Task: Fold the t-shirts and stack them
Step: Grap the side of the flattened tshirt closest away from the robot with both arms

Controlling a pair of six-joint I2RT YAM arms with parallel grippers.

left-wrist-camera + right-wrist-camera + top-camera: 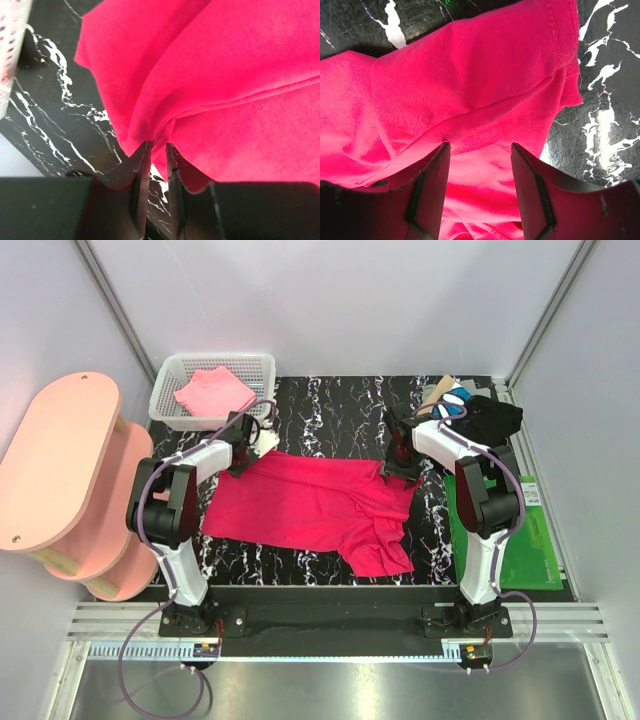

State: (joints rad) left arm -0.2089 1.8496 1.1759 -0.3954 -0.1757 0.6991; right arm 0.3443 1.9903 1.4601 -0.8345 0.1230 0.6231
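A crimson t-shirt [320, 505] lies spread across the middle of the black, white-veined tabletop [330, 410]. It is mostly flat, and the part of it nearest the right arm's base is bunched and creased.

The left tool [157, 146] sits at the shirt's far corner on the left arm's side. Its fingers [141, 165] are drawn close together on the cloth edge, which puckers into folds running toward the tips, and it is still closing on the shirt there. A sliver of tabletop shows through the narrow gap lower down.

The right tool [480, 145] is at the shirt's far corner on the right arm's side. Its fingers [432, 180] stand wide apart, with a hemmed fold of the shirt lying under and between them. It is open and clamps nothing.

Beyond the crimson shirt's left-hand far corner stands a white mesh basket [165, 405] with a lighter pink t-shirt [213, 390] inside. Beyond its right-hand far corner, just behind the right tool, is a small pile of folded shirts, a black t-shirt [492, 418] beside a blue one with white marks [456, 398]. A green mat [535, 540] lies flat to the right of the crimson shirt, past the right arm. A pink three-tier shelf [60, 460] stands well to the shirt's left, off the tabletop.
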